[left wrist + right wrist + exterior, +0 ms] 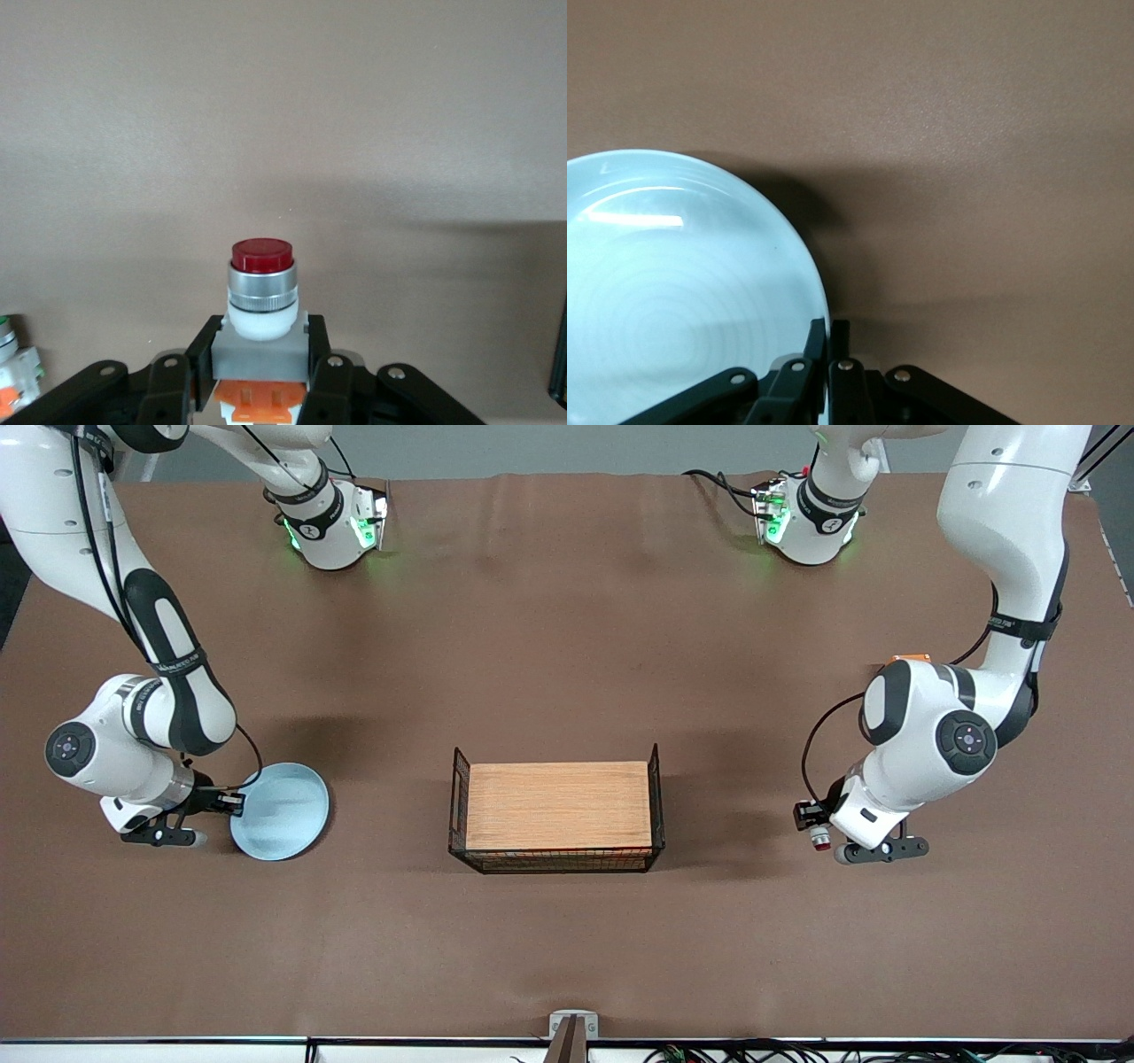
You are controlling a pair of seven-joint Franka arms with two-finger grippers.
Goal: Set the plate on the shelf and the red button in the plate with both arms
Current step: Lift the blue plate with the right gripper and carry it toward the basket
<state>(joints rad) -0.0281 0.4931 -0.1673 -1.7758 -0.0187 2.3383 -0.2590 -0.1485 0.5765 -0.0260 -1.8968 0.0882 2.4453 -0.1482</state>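
Both grippers are closed on something: the right gripper (232, 803) pinches the rim of the pale blue plate (282, 811), flat on the table (567, 646) toward the right arm's end. The left gripper (813, 821) clamps the red button (261, 292) by its grey body, over the left arm's end. Between them stands a wire basket (556, 859) with a wooden board (558, 804).

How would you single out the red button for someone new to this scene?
Start at the wire basket mid-table, then go toward the left arm's end. The left tool is shut on the red button, a small grey-and-white block. Its round red cap and silvery collar mark it.
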